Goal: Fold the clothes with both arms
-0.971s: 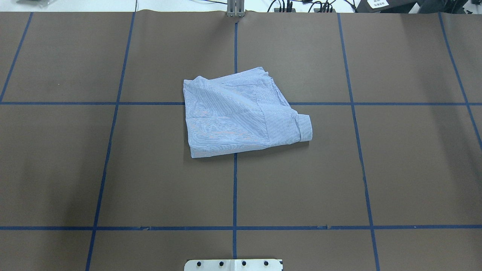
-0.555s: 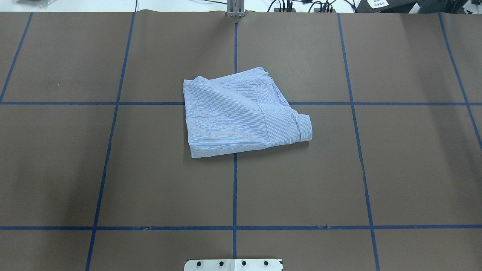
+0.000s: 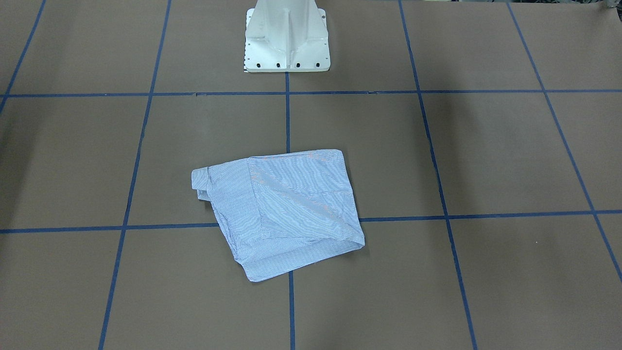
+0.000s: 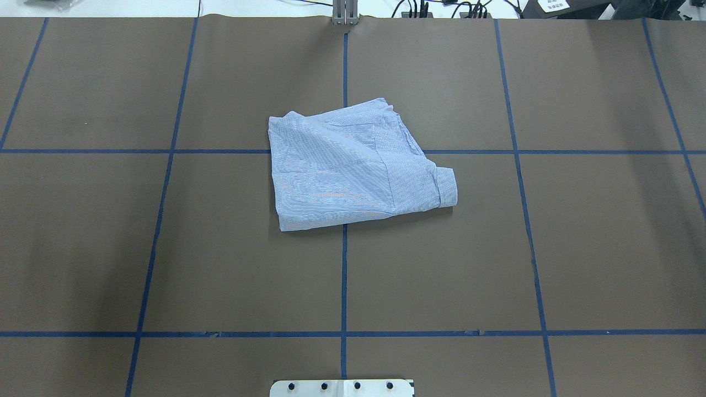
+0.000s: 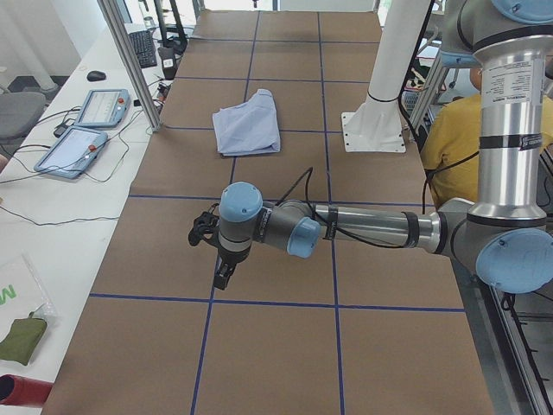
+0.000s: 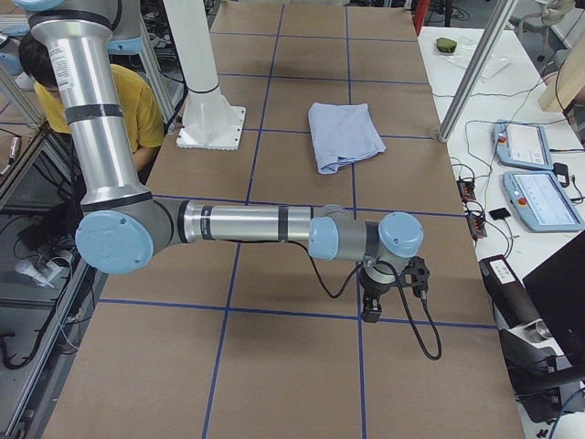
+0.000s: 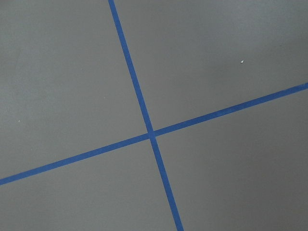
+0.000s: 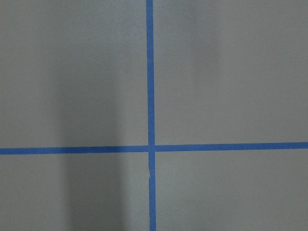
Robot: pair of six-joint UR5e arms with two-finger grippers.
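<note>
The clothes, one light blue-and-white striped shirt (image 4: pixel 353 165), lie folded into a compact bundle at the middle of the brown table (image 4: pixel 110 248), with a rolled cuff at the right end. The shirt (image 3: pixel 286 209) also shows in the front view, and as a small far shirt (image 5: pixel 248 128) (image 6: pixel 343 133) in the side views. My left gripper (image 5: pixel 222 275) hangs high over bare table at the left end, far from the shirt. My right gripper (image 6: pixel 370 306) does the same at the right end. I cannot tell whether either is open or shut. Both wrist views show only table and blue tape.
The white pedestal base (image 3: pixel 286 39) stands at the robot's edge. Blue tape lines (image 4: pixel 343 275) grid the table. A person in a yellow top (image 5: pixel 449 147) sits behind the robot. Handheld screens (image 6: pixel 530 174) and cables lie on a side bench past an aluminium post (image 6: pixel 475 64).
</note>
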